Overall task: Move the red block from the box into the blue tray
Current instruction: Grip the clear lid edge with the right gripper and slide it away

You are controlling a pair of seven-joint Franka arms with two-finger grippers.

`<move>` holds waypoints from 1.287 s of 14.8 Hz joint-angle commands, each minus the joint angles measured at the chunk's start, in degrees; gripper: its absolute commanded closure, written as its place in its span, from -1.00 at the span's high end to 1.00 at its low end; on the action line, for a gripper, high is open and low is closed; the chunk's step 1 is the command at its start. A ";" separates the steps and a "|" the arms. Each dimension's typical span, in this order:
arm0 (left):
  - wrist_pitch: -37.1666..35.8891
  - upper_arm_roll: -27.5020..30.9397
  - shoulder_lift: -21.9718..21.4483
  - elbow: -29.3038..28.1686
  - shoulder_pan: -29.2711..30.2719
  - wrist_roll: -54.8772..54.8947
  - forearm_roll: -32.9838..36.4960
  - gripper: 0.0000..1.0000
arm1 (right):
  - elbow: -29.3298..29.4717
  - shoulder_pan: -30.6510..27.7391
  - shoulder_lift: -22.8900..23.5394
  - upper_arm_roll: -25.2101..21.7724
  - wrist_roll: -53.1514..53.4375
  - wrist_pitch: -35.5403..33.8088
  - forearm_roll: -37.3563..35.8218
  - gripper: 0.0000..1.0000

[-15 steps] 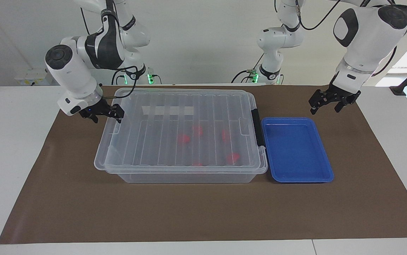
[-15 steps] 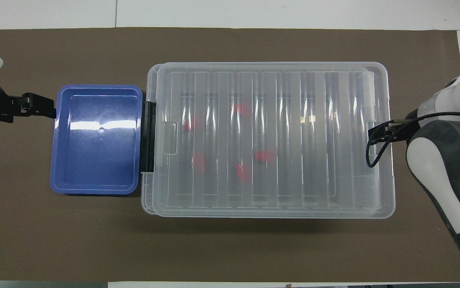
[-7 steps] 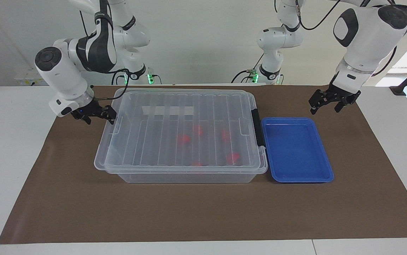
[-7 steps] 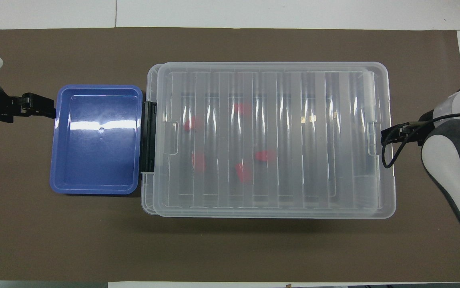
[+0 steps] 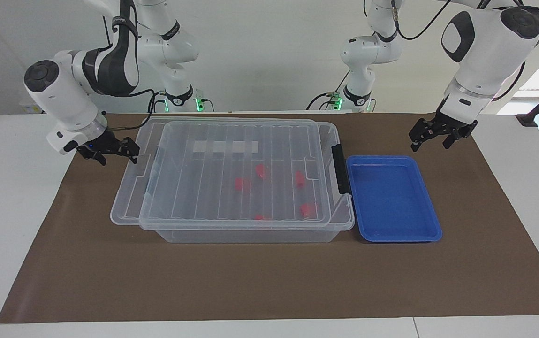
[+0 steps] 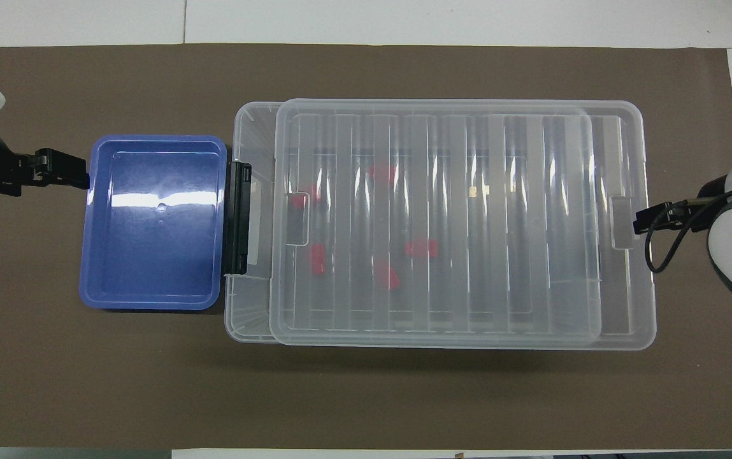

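Observation:
The clear box [image 5: 246, 234] [image 6: 248, 322] stands mid-table, its ribbed lid [image 5: 203, 188] [image 6: 467, 223] lying shifted off it toward the right arm's end. Several red pieces [image 5: 241, 183] [image 6: 422, 247] lie inside, blurred through the lid; I cannot tell which is the red block. The empty blue tray [image 5: 391, 197] [image 6: 155, 223] sits beside the box's black latch handle [image 5: 339, 169] [image 6: 239, 217]. My right gripper [image 5: 131, 152] [image 6: 636, 220] is open at the lid's end tab. My left gripper [image 5: 431, 142] [image 6: 82, 180] waits open, up beside the tray.
A brown mat [image 5: 269, 281] [image 6: 366, 395] covers the table under everything. White table shows past the mat at both ends. The lid overhangs the box at the right arm's end.
My right gripper has moved toward its own end of the table, and the lid has slid with it, uncovering a strip of the box by the latch handle. The left arm has not moved.

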 commanded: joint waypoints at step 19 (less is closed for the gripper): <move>0.91 -0.69 -1.17 -1.84 -0.86 0.05 -0.28 1.00 | 0.28 -0.89 -0.97 -7.54 -12.35 2.23 -2.42 1.00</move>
